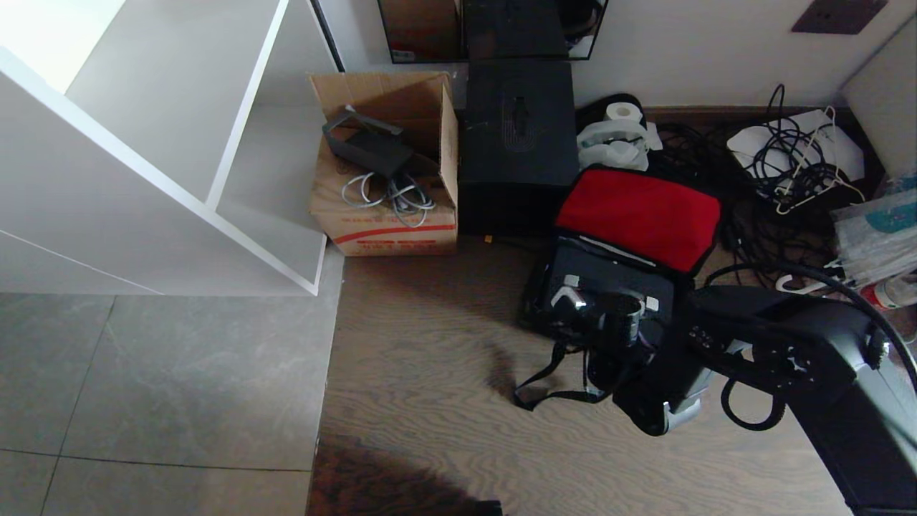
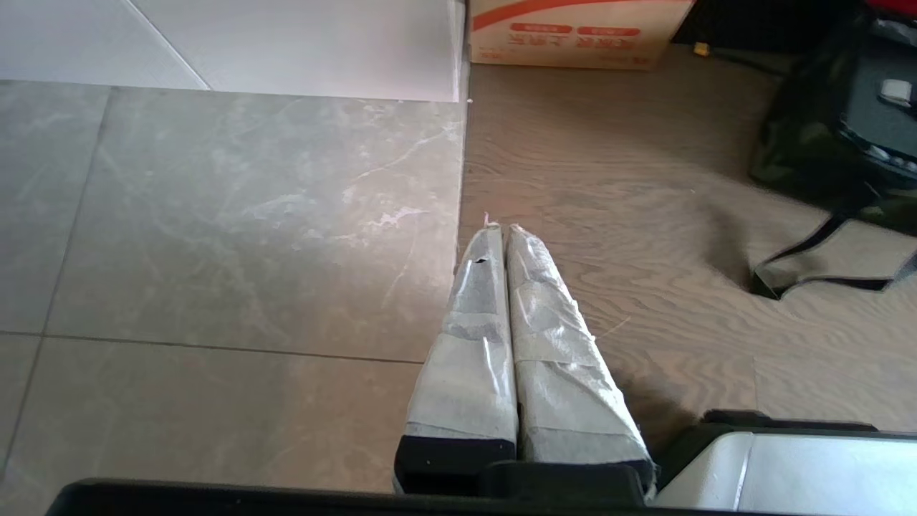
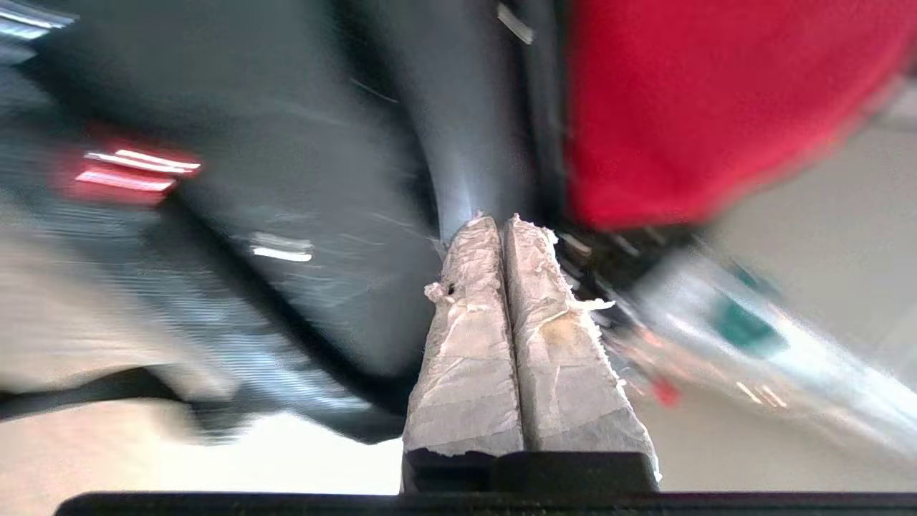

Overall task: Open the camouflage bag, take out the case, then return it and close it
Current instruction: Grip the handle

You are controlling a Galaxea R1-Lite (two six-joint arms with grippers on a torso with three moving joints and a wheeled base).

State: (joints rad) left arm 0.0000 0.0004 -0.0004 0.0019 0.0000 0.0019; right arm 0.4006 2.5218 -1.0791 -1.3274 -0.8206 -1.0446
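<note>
The camouflage bag [image 1: 573, 315] is lying open on the floor, the case [image 1: 609, 283] sitting inside; the right gripper [image 3: 501, 222] is starting to open over it, empty — better re-spreading and hooking the handle squarely.

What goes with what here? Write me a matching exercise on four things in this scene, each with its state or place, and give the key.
Things:
1. camouflage bag
2. case
3. cardboard carton
4. left pincer

States or places:
A. shut, above the floor where tile meets wood
B. lid thrown open, red lining showing
C. holds grey cables
D. lies inside the open bag

Pairs: 1-B, 2-D, 3-C, 4-A
</note>
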